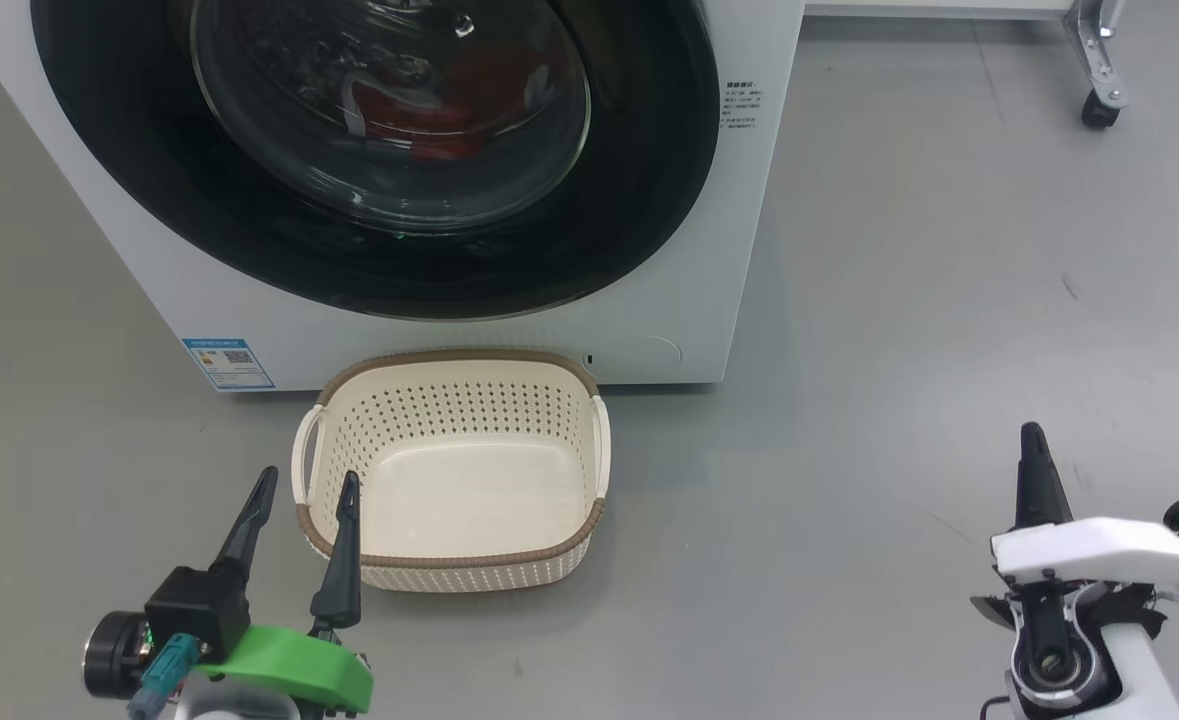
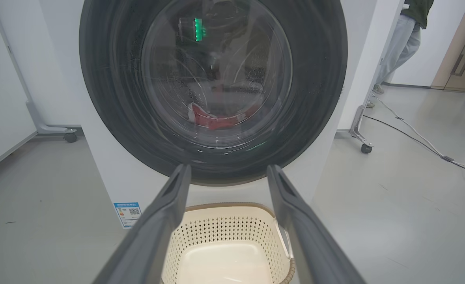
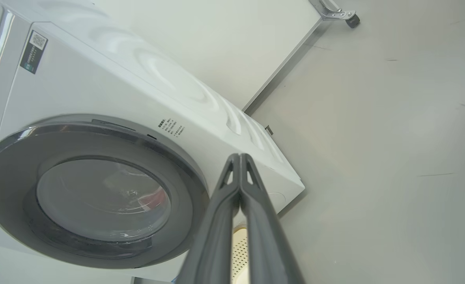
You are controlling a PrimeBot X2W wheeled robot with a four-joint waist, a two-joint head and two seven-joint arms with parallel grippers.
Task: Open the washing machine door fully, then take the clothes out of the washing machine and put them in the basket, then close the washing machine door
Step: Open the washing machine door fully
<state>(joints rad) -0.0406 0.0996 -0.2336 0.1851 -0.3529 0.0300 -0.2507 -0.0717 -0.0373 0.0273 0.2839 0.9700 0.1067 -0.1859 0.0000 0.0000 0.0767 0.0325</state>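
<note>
Two pincers hang low: left pincer spread empty at lower left, right pincer pinched shut on nothing at lower right. At top the washing machine door looks closed, clothes behind its glass, basket empty below. Opening comes first; next, catch the door's edge and swing it wide.

The left gripper has two long, dark, tapering fingers on a black block, with a bright green curved shell, a teal plug and a black round knob. The right gripper has a white angular cover above a silver-ringed round joint.
</note>
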